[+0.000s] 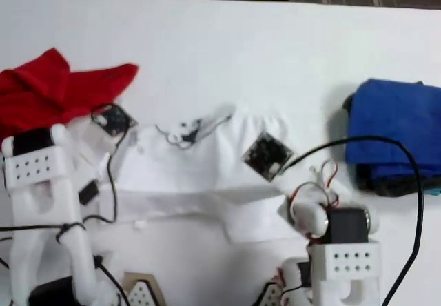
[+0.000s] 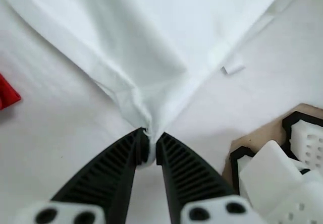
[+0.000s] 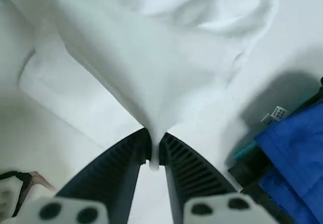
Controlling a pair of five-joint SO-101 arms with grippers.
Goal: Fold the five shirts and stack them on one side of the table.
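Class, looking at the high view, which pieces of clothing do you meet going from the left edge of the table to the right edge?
red shirt → white shirt → blue shirt

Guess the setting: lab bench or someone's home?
Probably a robot test bench, though not certain: a plain white table, left gripper and right gripper pinching one white shirt, red shirt and folded blue shirt at the sides.
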